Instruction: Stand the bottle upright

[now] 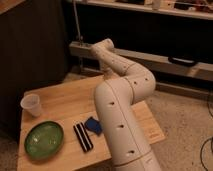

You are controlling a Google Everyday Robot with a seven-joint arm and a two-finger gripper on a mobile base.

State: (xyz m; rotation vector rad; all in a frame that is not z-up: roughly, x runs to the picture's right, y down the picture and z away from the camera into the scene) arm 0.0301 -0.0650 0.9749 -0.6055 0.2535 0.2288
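**Arm folded over the surface, hand and bottle both hidden**

The hand does not show anywhere in this view, so I cannot tell whether it is released, clenched or grasping something. It most likely sits beyond the far end of the arm, which rises from the bottom edge, bends at a thick joint and reaches up and left to a rounded end above the back edge of the wooden surface.

The bottle cannot be seen either. If it is on the surface, the arm's bulk covers it, probably on the right-hand half.

On the left part of the surface a translucent cup stands upright near the far left corner. A green plate lies nearer the front. Just beside the plate is a dark striped bar, and a small blue object sits close to the arm.

By my reading this is the approach, with no grasp to be seen. The next move calls for bringing the hand down to the bottle, closing on its body and tilting it onto its base.
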